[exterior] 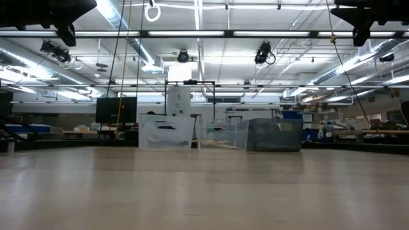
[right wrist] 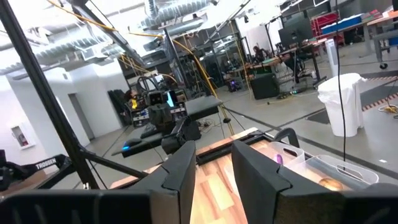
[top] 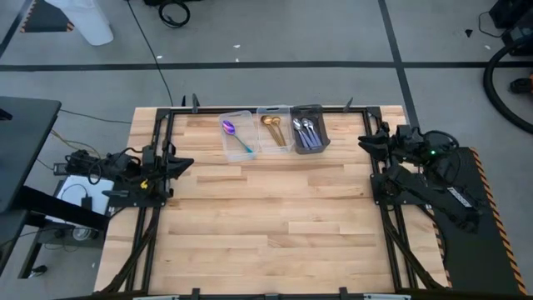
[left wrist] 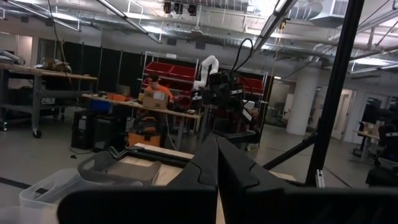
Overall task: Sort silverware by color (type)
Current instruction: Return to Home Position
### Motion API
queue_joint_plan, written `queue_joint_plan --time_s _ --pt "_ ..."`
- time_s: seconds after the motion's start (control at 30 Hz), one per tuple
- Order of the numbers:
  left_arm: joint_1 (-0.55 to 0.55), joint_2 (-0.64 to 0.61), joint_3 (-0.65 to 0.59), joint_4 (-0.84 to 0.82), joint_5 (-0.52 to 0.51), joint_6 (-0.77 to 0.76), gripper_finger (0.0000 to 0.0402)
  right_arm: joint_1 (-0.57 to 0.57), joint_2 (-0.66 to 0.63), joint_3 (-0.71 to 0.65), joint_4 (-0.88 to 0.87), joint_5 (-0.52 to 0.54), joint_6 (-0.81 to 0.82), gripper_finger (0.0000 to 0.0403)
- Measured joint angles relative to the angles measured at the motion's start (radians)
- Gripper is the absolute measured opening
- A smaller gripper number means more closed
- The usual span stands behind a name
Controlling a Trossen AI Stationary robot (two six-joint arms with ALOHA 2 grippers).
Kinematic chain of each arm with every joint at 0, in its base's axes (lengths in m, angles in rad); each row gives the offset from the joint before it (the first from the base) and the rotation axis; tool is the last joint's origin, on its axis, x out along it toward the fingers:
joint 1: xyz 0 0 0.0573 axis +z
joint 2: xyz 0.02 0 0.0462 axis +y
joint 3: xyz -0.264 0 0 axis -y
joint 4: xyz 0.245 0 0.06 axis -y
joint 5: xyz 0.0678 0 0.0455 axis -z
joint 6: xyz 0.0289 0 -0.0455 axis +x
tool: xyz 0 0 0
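All silverware [top: 271, 126] sits binned; left claw [left wrist: 216, 146] clenched, right claw [right wrist: 213, 149] released; a stray swing might knock bins [top: 273, 108]

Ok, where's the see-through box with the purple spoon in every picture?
High view: the clear bin is the leftmost of three at the far edge of the table.
Low view: the leftmost of the three bins.
Left wrist view: probably the pale tub, only partly in sight.
Right wrist view: the farther of two clear bins.
Shared landmark: the gold-spoon bin right beside it.
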Motion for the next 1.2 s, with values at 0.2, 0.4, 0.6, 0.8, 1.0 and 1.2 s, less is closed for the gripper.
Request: queue_joint_plan --time_s 0.2,0.4,0.6,0.8,1.0,1.2 --pt "0.000 -0.036 -0.045 0.014 -0.007 0.000 0.0003 0.000 0.000 -0.070 0.091 -0.002 0.026 0.0114" --pt "0.000 -0.036 -0.103 0.077 -0.021 -0.003 0.0004 0.000 0.000 -0.176 0.248 -0.004 0.075 0.0114" --pt "0.000 -0.036 -0.185 0.186 -0.024 -0.002 0.0004 0.001 0.000 -0.318 0.478 -0.029 0.161 0.0114" --pt "-0.001 -0.035 -0.188 0.178 -0.024 -0.026 0.0004 0.020 0.000 -0.413 0.577 -0.026 0.204 0.0114" --pt "-0.002 -0.035 -0.188 0.177 -0.023 -0.024 0.0004 0.070 0.000 -0.428 0.526 0.041 0.160 0.0114" --pt "-0.002 -0.033 -0.188 0.125 -0.023 0.048 0.0006 0.113 0.000 -0.428 0.511 0.113 0.040 0.0114"
